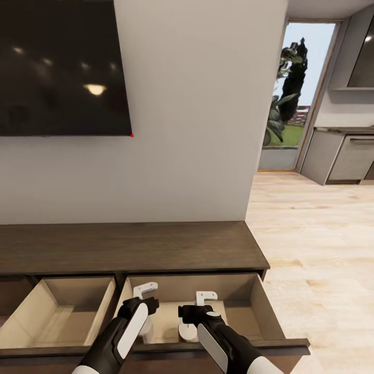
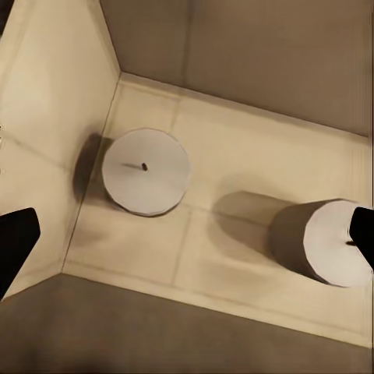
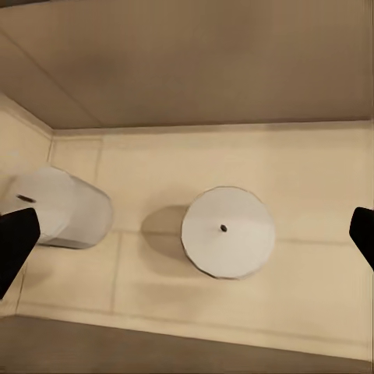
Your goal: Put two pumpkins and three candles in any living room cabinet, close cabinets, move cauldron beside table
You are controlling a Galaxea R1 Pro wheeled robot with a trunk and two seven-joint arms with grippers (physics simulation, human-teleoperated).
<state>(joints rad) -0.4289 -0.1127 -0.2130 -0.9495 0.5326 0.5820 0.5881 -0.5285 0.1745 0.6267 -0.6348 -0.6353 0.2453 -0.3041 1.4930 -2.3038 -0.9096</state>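
Observation:
The cabinet [image 1: 130, 246] stands against the wall with two drawers pulled out. Two candles stand upright on the pale floor of the right drawer [image 1: 267, 306]. In the head view one candle [image 1: 147, 328] is under my left gripper [image 1: 145, 289] and the other candle [image 1: 183, 329] is beside my right gripper [image 1: 206, 298]. In the left wrist view my left gripper [image 2: 187, 241] is open above one candle [image 2: 146, 171], with the second candle [image 2: 323, 240] near one fingertip. In the right wrist view my right gripper [image 3: 187, 238] is open over a candle [image 3: 227, 231], and the other candle [image 3: 61, 207] is near a drawer wall.
The left drawer [image 1: 31, 311] is also open, its visible floor bare. A dark TV screen [image 1: 62, 67] hangs on the wall above. Wood floor [image 1: 311, 249] runs to the right toward a glass door [image 1: 296, 98] and grey kitchen units [image 1: 343, 156].

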